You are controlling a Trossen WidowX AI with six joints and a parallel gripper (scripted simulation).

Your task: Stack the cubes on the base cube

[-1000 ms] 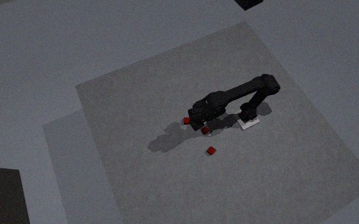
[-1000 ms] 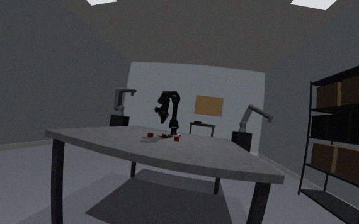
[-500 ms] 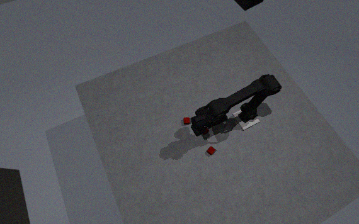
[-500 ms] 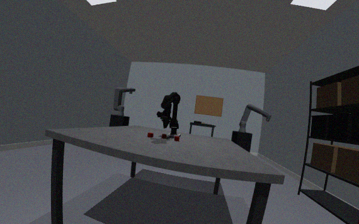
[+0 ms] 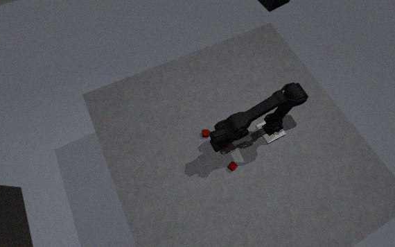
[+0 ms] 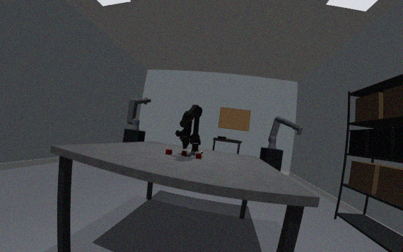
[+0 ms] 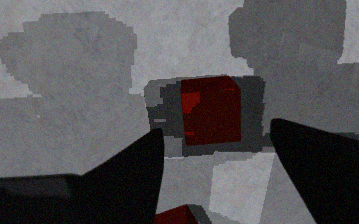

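Observation:
Three similar red cubes stand apart on the grey table; I cannot tell by look which is the base. One cube (image 5: 205, 133) (image 6: 168, 151) is just beyond the hand's end in the top view. The middle cube (image 5: 226, 145) (image 6: 184, 153) (image 7: 211, 112) is shaded and partly covered by the arm in the top view. The third cube (image 5: 232, 166) (image 6: 199, 156) is separate from it. Part of another cube (image 7: 176, 216) shows at the wrist view's bottom edge; I cannot tell which. My gripper (image 6: 185, 147) (image 7: 216, 132) is open and empty, pointing down above the middle cube.
The arm's white base plate (image 5: 276, 137) stands on the table (image 5: 172, 87) (image 6: 119, 156), beyond the cubes from the hand's end. The arm's shadow falls around the cubes. Other arms, a shelf (image 6: 384, 120) and a small table stand away from this table.

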